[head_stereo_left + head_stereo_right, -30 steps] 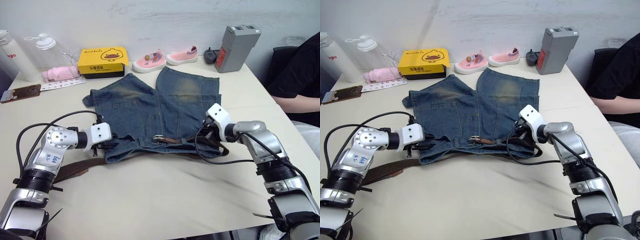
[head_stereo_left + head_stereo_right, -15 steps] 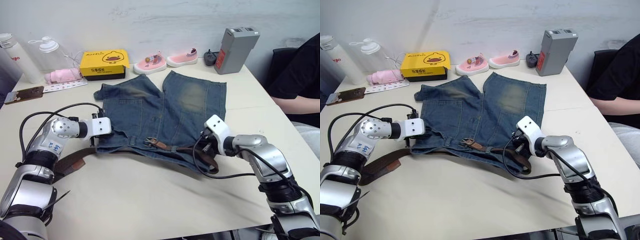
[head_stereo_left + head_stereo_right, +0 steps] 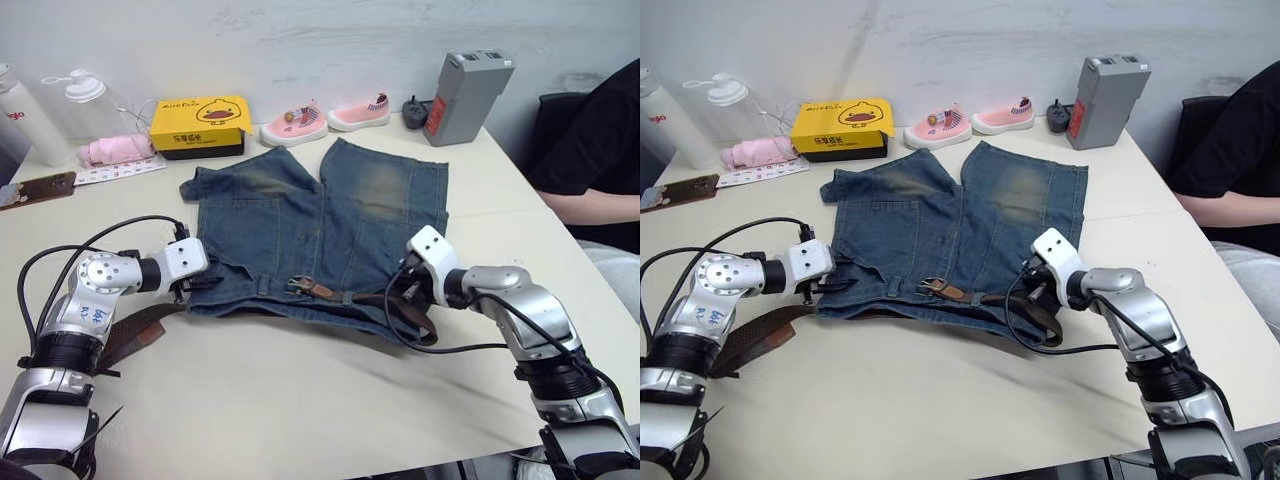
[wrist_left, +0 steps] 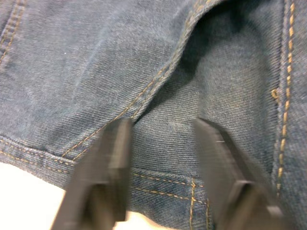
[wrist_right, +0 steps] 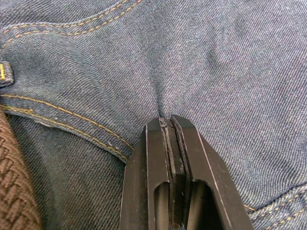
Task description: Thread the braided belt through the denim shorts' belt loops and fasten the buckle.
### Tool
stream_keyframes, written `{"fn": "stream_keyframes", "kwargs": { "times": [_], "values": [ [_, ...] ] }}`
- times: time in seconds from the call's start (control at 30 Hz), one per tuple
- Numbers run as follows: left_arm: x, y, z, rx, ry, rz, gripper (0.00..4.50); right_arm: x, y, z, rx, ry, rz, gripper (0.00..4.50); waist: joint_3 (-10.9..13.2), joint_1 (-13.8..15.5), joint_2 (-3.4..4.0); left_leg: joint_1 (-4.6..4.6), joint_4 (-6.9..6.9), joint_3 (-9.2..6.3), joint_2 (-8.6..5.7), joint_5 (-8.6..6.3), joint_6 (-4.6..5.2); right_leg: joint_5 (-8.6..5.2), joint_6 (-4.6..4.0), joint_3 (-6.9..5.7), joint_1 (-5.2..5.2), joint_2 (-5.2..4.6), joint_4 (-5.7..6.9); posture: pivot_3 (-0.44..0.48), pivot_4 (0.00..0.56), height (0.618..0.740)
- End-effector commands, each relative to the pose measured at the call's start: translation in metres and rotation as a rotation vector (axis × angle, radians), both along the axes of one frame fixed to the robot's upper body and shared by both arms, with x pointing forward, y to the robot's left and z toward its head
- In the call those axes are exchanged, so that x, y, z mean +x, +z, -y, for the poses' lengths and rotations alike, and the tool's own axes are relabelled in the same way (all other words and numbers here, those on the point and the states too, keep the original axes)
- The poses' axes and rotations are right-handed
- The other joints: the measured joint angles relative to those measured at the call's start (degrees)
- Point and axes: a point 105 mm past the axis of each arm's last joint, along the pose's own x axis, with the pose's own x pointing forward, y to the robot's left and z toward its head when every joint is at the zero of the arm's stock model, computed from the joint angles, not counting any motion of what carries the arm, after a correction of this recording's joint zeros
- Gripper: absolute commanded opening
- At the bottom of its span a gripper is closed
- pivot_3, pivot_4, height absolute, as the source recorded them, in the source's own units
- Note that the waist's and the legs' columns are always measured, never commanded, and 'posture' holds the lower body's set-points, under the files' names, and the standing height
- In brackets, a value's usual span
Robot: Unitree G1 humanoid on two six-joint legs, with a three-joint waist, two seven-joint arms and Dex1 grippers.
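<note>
The denim shorts (image 3: 330,215) lie flat on the table, waist toward me and slanting nearer at the right. The braided belt (image 3: 365,298) runs along the waistband, its buckle (image 3: 298,285) at mid-waist. Its left tail (image 3: 125,335) trails on the table under my left arm, and its right end curls by my right wrist. My left gripper (image 3: 200,283) is at the waist's left corner, open, its fingers straddling the denim (image 4: 163,127). My right gripper (image 3: 405,290) is at the waist's right side, shut on a pinch of denim (image 5: 170,120), with the belt (image 5: 14,191) beside it.
Along the back of the table stand a yellow box (image 3: 200,122), pink shoes (image 3: 325,115), a grey block (image 3: 455,85) and bottles (image 3: 80,100). A phone (image 3: 40,188) lies at far left. A person in black (image 3: 600,150) sits at the right.
Over the last second the shorts were dragged and turned, so the waist's right end now lies nearer me. The view has also shifted. Both grippers stay at the waist's corners.
</note>
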Motion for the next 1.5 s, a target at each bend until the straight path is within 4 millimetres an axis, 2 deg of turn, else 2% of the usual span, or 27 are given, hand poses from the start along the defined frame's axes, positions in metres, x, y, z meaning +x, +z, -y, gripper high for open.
{"fn": "stream_keyframes", "kwargs": {
  "times": [0.03,0.07,0.1,0.23,0.3,0.37,0.4,0.47,0.53,0.63,0.7,0.8,0.93,1.0,1.03,1.1,1.17,1.23,1.33,1.5],
  "values": [
    [-0.008,0.004,0.002,-0.093,0.021,-0.045,4.1,0.005,0.0,0.006,0.011,-0.053,0.007,0.0,0.11,-0.07,-0.09,-0.01,0.0,0.02,0.01,-0.04,0.07,0.0,0.0,0.01,-0.01,0.0,-0.01,0.0,0.15,0.698],
    [-0.01,0.012,0.0,-0.1,0.027,-0.023,4.48,0.007,0.006,0.007,0.016,-0.05,0.037,0.32,0.23,-0.06,-0.18,-0.01,0.0,0.02,0.02,-0.05,0.06,0.0,0.0,0.01,-0.02,0.0,-0.01,0.0,0.15,0.698],
    [-0.011,0.018,-0.002,-0.104,0.031,-0.008,4.5,0.008,0.011,0.007,0.018,-0.047,0.058,0.67,0.34,-0.06,-0.21,-0.05,0.0,0.01,0.02,-0.05,0.05,0.0,0.0,-0.01,-0.04,0.01,-0.01,0.0,0.15,0.698],
    [-0.045,0.069,-0.003,-0.123,0.007,0.089,4.5,-0.007,0.058,-0.004,0.179,0.063,0.137,2.34,1.54,-0.44,-0.48,-0.36,-0.01,0.04,0.09,0.08,-0.26,0.01,0.01,-0.01,-0.31,0.06,0.17,0.0,0.15,0.698],
    [-0.057,0.085,-0.003,-0.161,0.026,0.109,4.5,-0.015,0.072,-0.005,0.209,0.095,0.163,3.28,1.61,-0.04,-0.43,-1.01,0.01,0.03,0.11,0.13,-0.35,0.01,0.01,0.0,-1.0,0.09,0.2,0.0,0.15,0.698],
    [-0.066,0.097,-0.005,-0.195,0.061,0.125,4.5,-0.022,0.083,-0.009,0.233,0.143,0.214,4.21,1.63,0.15,-0.42,-1.19,0.02,0.0,-0.14,0.16,-0.4,0.01,0.01,-0.15,-1.14,0.19,0.17,0.0,0.15,0.698],
    [-0.069,0.102,-0.008,-0.215,0.088,0.131,4.5,-0.027,0.088,-0.011,0.252,0.17,0.219,4.48,1.64,0.29,-0.4,-1.2,-0.02,-0.01,-0.14,0.16,-0.39,0.01,0.01,-0.17,-1.12,0.19,0.08,0.0,0.15,0.698],
    [-0.075,0.111,-0.018,-0.273,0.164,0.156,4.5,-0.033,0.095,-0.013,0.28,0.212,0.242,4.48,1.66,0.4,-0.38,-1.21,-0.04,-0.01,-0.18,0.14,-0.35,0.02,0.03,-0.18,-1.04,0.19,-0.1,0.0,0.15,0.698],
    [-0.085,0.118,-0.027,-0.404,0.235,0.133,4.5,-0.05,0.105,-0.026,0.325,0.344,0.27,4.48,1.68,0.32,-0.4,-1.21,-0.04,0.01,-0.2,0.1,-0.28,0.09,0.15,-0.16,-0.97,0.19,-0.24,0.0,0.15,0.698],
    [-0.11,0.121,-0.033,-0.658,0.289,0.038,4.5,-0.067,0.109,-0.041,0.345,0.464,0.267,4.48,1.82,0.22,-0.46,-1.2,-0.02,0.0,-0.19,0.08,-0.25,0.13,0.24,-0.1,-0.95,0.19,-0.26,0.0,0.15,0.698],
    [-0.133,0.112,-0.045,-0.864,0.367,-0.05,4.5,-0.073,0.106,-0.05,0.318,0.516,0.282,4.48,1.87,-0.12,-0.52,-1.18,-0.03,-0.02,-0.07,0.08,-0.25,0.13,0.24,-0.08,-0.95,0.19,-0.25,0.0,0.15,0.698],
    [-0.163,0.091,-0.052,-1.073,0.476,-0.164,4.5,-0.078,0.1,-0.057,0.296,0.563,0.286,4.48,1.9,-0.26,-0.57,-1.09,-0.06,0.04,-0.04,0.08,-0.27,0.13,0.23,-0.02,-0.93,0.19,-0.25,0.0,0.15,0.698],
    [-0.202,0.07,-0.031,-1.49,0.546,-0.29,4.5,-0.079,0.092,-0.061,0.261,0.59,0.293,4.48,1.93,-0.11,-0.67,-1.05,-0.01,-0.01,0.03,0.05,-0.22,0.15,0.27,0.04,-0.82,0.05,-0.27,0.0,0.15,0.698],
    [-0.214,0.06,-0.021,-1.631,0.619,-0.337,4.5,-0.08,0.09,-0.062,0.258,0.6,0.291,4.48,1.97,-0.04,-0.74,-0.99,0.0,-0.02,0.02,0.0,-0.16,0.16,0.29,0.12,-0.74,-0.06,-0.29,0.0,0.15,0.698],
    [-0.218,0.055,-0.017,-1.686,0.644,-0.359,4.5,-0.081,0.09,-0.063,0.258,0.607,0.288,4.48,2.1,0.09,-1.02,-0.97,0.03,-0.05,0.0,0.0,-0.16,0.16,0.29,0.13,-0.7,-0.09,-0.27,0.0,0.15,0.698],
    [-0.222,0.045,-0.011,-1.78,0.729,-0.388,4.5,-0.082,0.088,-0.065,0.256,0.618,0.281,4.48,2.1,0.21,-1.06,-0.99,0.14,-0.28,0.01,-0.08,-0.14,0.17,0.27,0.23,-0.52,-0.28,-0.42,0.0,0.15,0.698],
    [-0.223,0.022,-0.016,-1.906,0.912,-0.382,4.5,-0.082,0.084,-0.066,0.24,0.632,0.279,4.48,2.11,0.76,-1.04,-0.89,0.22,-0.45,-0.09,-0.18,-0.09,0.17,0.26,0.14,-0.33,-0.59,-0.52,0.0,0.15,0.698],
    [-0.221,0.008,-0.015,-1.966,1.006,-0.395,4.5,-0.081,0.081,-0.066,0.232,0.637,0.277,4.48,2.13,1.6,-1.01,-0.89,0.25,-0.53,-0.14,-0.34,0.2,0.17,0.22,0.08,-0.3,-0.63,-0.53,0.0,0.15,0.698],
    [-0.213,0.007,-0.014,-2.019,1.049,-0.369,4.5,-0.079,0.078,-0.066,0.219,0.634,0.28,4.48,2.09,2.01,-0.99,-0.93,0.29,-0.57,-0.17,-0.36,0.27,0.18,0.15,-0.03,-0.23,-0.42,-0.59,0.0,0.15,0.698],
    [-0.202,0.001,-0.037,-2.111,1.116,-0.272,4.5,-0.077,0.074,-0.063,0.197,0.623,0.277,4.48,2.09,2.22,-0.98,-1.06,0.73,-0.48,-0.15,-0.37,0.01,0.16,0.11,-0.27,-0.25,0.22,-0.64,0.0,0.15,0.698]
  ]
}}
